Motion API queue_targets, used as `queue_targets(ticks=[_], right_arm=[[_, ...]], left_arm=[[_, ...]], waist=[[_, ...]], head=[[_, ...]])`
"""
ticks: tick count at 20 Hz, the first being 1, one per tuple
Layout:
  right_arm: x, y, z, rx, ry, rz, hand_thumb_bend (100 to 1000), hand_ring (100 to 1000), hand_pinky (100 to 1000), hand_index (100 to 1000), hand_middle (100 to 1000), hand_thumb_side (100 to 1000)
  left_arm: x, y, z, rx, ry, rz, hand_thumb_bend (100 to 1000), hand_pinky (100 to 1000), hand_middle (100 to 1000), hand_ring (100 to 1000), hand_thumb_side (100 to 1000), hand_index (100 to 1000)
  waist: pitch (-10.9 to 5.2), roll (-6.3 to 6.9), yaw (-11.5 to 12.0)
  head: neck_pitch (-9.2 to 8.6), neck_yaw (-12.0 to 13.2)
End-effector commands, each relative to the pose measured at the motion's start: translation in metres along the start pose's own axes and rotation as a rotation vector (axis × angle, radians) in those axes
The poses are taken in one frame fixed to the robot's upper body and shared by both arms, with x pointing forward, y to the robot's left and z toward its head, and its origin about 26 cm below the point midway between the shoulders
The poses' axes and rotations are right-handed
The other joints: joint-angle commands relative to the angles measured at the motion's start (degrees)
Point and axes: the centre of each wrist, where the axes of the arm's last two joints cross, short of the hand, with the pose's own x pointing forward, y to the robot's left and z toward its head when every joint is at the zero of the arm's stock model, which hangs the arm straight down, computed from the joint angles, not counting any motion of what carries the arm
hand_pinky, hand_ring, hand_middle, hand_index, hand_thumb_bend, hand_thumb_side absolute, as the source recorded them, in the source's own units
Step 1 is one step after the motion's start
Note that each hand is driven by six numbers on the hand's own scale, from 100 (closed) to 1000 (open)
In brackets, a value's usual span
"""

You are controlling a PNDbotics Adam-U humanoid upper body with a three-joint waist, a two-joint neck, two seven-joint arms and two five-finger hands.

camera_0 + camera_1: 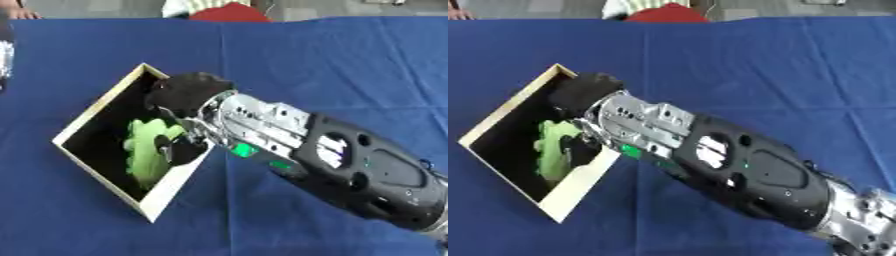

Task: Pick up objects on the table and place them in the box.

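A wooden box [86,116] with a dark inside lies askew on the left of the blue table [332,65]. A soft green toy [145,148] is inside it, near the box's right wall. My right arm [350,165] reaches in from the lower right. Its black right hand [188,91] is over the box's right side. The fingers curl down into the box, and the thumb [181,150] is curled against the toy. What lies under the hand is hidden. My left hand shows in neither view.
Blue cloth covers the whole table, with open cloth to the right of and behind the box. A silver and dark part [4,57] shows at the left edge. Beyond the far edge is a red shape [229,13].
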Motion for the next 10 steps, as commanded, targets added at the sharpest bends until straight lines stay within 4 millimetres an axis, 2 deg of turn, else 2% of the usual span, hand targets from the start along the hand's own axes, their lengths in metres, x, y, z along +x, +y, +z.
queue_targets(ticks=[1, 4, 8, 10], right_arm=[[-0.002, -0.018, 0.013, -0.021, 0.049, -0.033, 100, 926, 885, 905, 867, 277], [-0.007, -0.034, 0.036, -0.119, 0.054, -0.041, 100, 911, 889, 893, 858, 211], [-0.017, -0.063, 0.099, -0.315, 0.044, -0.037, 100, 900, 905, 873, 845, 187], [-0.025, -0.070, 0.119, -0.368, 0.043, -0.024, 100, 899, 909, 864, 839, 184]], left_arm=[[0.005, 0.005, -0.004, 0.008, -0.029, -0.006, 248, 506, 599, 638, 553, 778], [0.005, 0.006, -0.005, 0.009, -0.034, -0.012, 248, 507, 600, 640, 554, 777], [0.005, 0.008, -0.005, 0.010, -0.035, -0.025, 247, 507, 600, 643, 554, 777], [0.005, 0.008, -0.005, 0.009, -0.034, -0.028, 247, 507, 600, 643, 554, 777]], waist=[[-1.20, 0.29, 0.0], [-1.30, 0.36, -0.2], [-1.43, 0.47, -0.9], [-1.51, 0.56, -1.1]], head=[[0.05, 0.0], [0.19, 0.3], [0.53, 0.9], [0.61, 1.2]])
